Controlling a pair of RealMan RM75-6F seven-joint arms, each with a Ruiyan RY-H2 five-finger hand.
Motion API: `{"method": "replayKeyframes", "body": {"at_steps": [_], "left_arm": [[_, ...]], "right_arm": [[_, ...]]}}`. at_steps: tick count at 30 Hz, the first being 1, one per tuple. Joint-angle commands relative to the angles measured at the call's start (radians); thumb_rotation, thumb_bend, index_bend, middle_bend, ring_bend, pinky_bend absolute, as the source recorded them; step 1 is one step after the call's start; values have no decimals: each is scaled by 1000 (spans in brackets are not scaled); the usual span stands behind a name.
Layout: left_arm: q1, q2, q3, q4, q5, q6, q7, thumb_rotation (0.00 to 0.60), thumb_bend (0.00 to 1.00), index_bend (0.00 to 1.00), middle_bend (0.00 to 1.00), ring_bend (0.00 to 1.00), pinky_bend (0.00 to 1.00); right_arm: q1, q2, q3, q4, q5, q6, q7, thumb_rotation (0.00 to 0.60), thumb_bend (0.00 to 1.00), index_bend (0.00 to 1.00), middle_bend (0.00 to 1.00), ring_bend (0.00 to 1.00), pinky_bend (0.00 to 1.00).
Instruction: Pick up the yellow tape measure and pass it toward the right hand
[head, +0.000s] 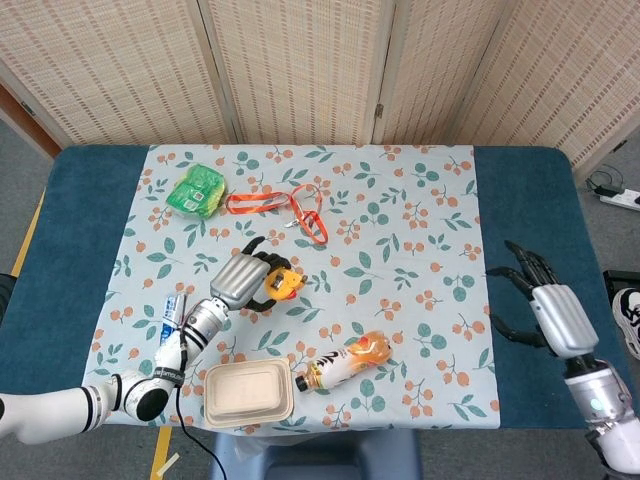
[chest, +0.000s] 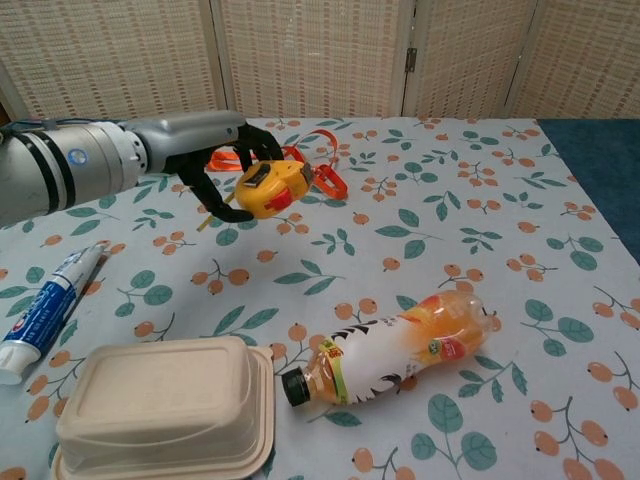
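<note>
My left hand (head: 245, 279) (chest: 222, 172) grips the yellow tape measure (head: 283, 284) (chest: 271, 188) and holds it in the air above the floral cloth, left of the table's middle. The tape measure has a red patch on its side. My right hand (head: 549, 305) hovers over the blue part of the table at the right, open with its fingers spread toward the left. It shows only in the head view. A wide gap separates the two hands.
An orange drink bottle (head: 340, 364) (chest: 400, 345) lies on its side near the front. A beige lidded box (head: 248, 393) (chest: 165, 408) and a toothpaste tube (chest: 42, 312) lie front left. An orange lanyard (head: 280, 204) and a green packet (head: 196, 191) lie at the back.
</note>
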Motion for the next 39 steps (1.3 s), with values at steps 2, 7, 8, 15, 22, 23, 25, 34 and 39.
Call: {"method": "replayKeyframes", "body": {"at_steps": [2,7,8,15,22,23,25,34,39], "left_arm": [[-27,2,-43,-90,-74,46,82,600,342,451,466,351,33],[-49,-20,-62,-128,-125,82,136,600,342,452,470,353,34],[-54,-26,-64,-131,-135,88,146,600,342,452,470,354,34],[-77,-57,-82,-148,-179,123,173,600,343,455,475,356,22],[-96,-82,-85,-155,-202,136,184,600,343,456,478,358,13],[-98,-85,-86,-156,-204,136,183,600,343,456,478,358,12],[-101,-89,-87,-157,-212,136,182,600,343,456,478,358,10],[-116,-106,-86,-145,-227,136,177,600,343,456,478,358,5],[-121,-110,-86,-144,-238,138,174,600,343,456,478,358,4]], "right_arm": [[124,-50,65,-61,88,-134,-4,600,361,389,2,0,0],[213,-99,100,-76,171,-232,-32,600,362,426,6,0,0],[233,-111,107,-78,194,-252,-47,600,362,428,8,0,0],[337,-177,144,-57,338,-343,-126,600,362,430,10,0,0],[436,-207,167,-31,463,-427,-191,600,362,430,9,0,0],[447,-208,169,-29,477,-436,-199,600,362,430,9,0,0],[467,-212,171,-26,505,-449,-216,600,362,430,7,0,0],[525,-237,164,-15,594,-454,-271,600,362,430,7,0,0],[542,-246,152,-15,616,-456,-284,600,362,430,7,0,0]]}}
